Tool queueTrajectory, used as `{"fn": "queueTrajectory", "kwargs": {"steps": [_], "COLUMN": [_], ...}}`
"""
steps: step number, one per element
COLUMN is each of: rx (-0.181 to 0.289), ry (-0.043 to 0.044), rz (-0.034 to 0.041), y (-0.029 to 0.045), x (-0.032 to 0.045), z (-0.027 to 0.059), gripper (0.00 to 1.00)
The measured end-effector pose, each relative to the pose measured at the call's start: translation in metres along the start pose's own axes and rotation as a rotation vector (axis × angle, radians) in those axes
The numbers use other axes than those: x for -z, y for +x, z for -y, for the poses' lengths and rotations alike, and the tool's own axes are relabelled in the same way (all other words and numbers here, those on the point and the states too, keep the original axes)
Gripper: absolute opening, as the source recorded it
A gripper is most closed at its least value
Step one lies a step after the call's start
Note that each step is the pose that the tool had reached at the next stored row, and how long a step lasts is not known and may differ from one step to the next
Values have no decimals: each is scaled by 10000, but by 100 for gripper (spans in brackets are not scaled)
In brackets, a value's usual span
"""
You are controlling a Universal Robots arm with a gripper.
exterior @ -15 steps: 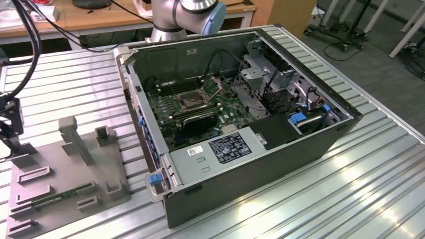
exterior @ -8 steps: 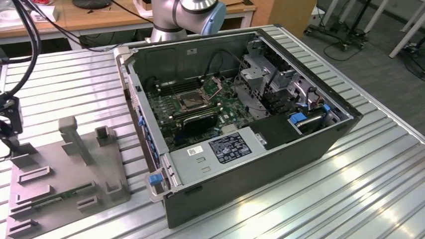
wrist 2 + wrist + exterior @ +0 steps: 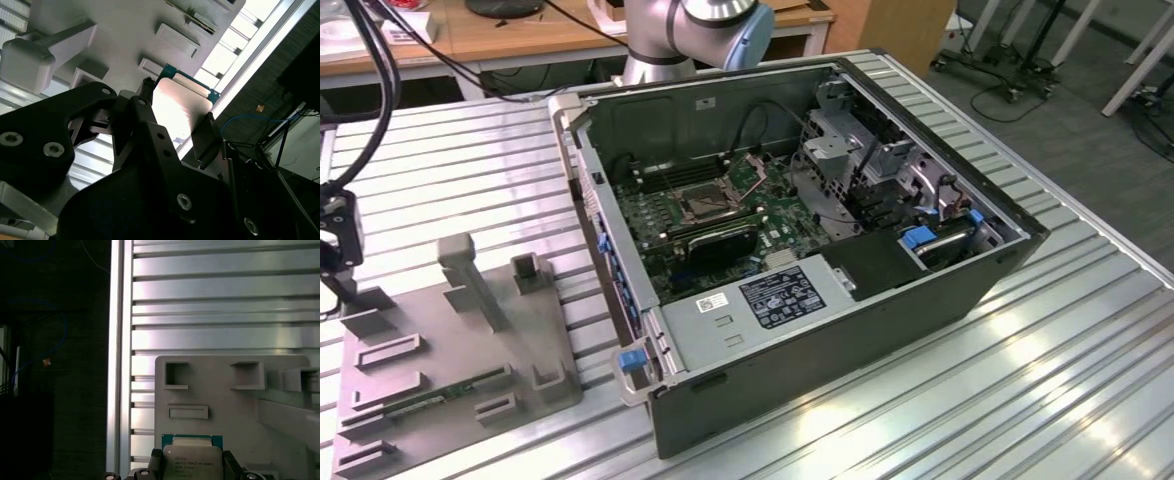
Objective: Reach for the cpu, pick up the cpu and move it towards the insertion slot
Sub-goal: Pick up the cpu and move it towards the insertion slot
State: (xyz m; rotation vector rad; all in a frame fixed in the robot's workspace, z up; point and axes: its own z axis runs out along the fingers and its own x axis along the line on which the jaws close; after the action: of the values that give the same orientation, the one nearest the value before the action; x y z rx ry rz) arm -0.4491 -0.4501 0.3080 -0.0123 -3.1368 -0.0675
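Note:
The cpu [image 3: 192,462], a small square chip with a pale metal top and a green rim, sits between my gripper's two black fingers in both wrist views. My gripper [image 3: 192,455] is shut on it, one finger on each opposite edge. The second wrist view shows the cpu [image 3: 180,105] in my gripper [image 3: 177,100] over a corner of the gray fixture plate [image 3: 125,30]; I cannot tell whether it rests on the plate. In the exterior view my gripper [image 3: 336,270] is at the far left. The insertion slot [image 3: 707,205] lies on the motherboard inside the open computer case.
The gray fixture plate [image 3: 434,340] carries raised posts and a green memory stick [image 3: 440,392]. The open computer case [image 3: 854,330] stands to the exterior view's right of it on a ribbed metal table [image 3: 1067,380]. Drive cages and cables [image 3: 854,160] crowd the case beside the socket.

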Motion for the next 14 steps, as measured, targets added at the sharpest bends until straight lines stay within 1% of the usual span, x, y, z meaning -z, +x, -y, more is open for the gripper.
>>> {"fn": "queueTrajectory", "kwargs": {"steps": [14], "rx": [0], "ry": [0], "rz": [0], "y": [0], "x": [37], "z": [-2], "gripper": [55]}}
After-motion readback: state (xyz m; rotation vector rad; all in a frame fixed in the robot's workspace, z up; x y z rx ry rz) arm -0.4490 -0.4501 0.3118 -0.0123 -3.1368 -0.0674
